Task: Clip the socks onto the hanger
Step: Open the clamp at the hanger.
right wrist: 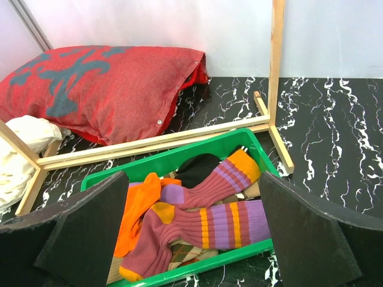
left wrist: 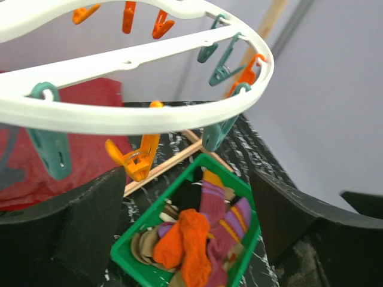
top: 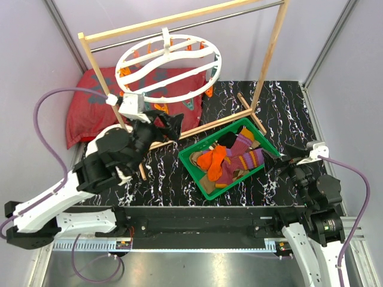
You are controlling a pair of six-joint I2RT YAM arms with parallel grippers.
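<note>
Socks (right wrist: 215, 227) sit piled in the green bin (right wrist: 179, 154), soft, light and floppy, so I'd pinch one by the cuff. Hanger (left wrist: 137, 113) hangs on the wooden rack (top: 270, 57). Left gripper (left wrist: 185, 203) and right gripper (right wrist: 194, 209) both gape wide, holding nothing. No readable labels anywhere.

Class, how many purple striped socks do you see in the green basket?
2. One purple sock lies centrally; the second sock hugs the near basket wall. More may hide underneath.
</note>
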